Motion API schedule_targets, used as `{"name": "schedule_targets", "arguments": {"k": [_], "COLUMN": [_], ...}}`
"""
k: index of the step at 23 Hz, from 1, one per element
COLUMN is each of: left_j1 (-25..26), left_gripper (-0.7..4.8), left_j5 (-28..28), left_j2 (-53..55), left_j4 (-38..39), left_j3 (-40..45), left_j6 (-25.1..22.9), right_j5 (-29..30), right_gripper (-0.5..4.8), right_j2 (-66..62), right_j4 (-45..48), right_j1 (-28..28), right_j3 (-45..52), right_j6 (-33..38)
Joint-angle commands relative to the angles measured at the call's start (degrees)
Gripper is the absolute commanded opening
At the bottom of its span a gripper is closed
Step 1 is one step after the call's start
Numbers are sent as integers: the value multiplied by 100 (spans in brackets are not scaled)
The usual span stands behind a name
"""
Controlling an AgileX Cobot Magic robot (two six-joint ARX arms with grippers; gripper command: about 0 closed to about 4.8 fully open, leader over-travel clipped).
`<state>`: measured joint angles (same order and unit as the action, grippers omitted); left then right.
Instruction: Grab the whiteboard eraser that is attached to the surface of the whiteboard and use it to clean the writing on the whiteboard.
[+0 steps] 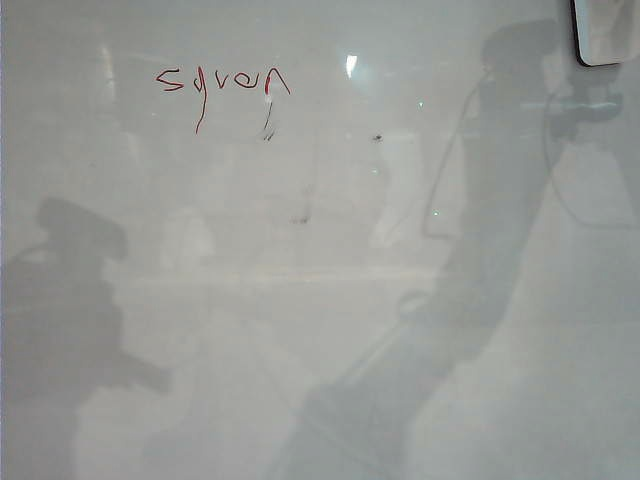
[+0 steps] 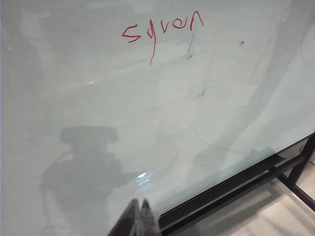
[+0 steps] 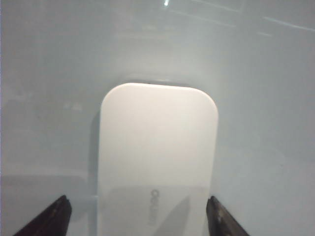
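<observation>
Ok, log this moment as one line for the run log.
right hand: open, straddling whiteboard eraser, not gripping | left hand: shut, idle in front of whiteboard | writing: red, intact | step: grab eraser

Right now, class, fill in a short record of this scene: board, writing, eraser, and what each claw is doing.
Board: glossy whiteboard, standing upright, showing arm shadows
Writing: red marker letters toward the upper left of the exterior view, not yet wiped
Eraser: white whiteboard eraser, attached to the board at the upper right corner
Right claw: open, one finger on each side of the eraser, not gripping it
Left claw: shut, in front of the board near its lower edge, away from the writing
</observation>
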<state>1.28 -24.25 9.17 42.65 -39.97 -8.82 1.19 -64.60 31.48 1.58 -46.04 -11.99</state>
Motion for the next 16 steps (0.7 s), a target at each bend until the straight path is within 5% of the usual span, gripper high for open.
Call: {"name": "schedule_targets", "arguments": {"k": [1,16], "left_j1": [0,0], "left_gripper": [-2,-2], "left_j5": [-22,-20], "left_j2": [0,0], "left_j4": [-68,-70], "left_j3": [-24,-24], "left_j6": [-20,-20], "right_j5": [24,-4], "right_gripper": [391,380], "right_j2": [-138,-706], "right_j4": [0,-111], "right_j1": [-9,-11], "right_j3": [-199,-608], "right_j6": [24,24]}}
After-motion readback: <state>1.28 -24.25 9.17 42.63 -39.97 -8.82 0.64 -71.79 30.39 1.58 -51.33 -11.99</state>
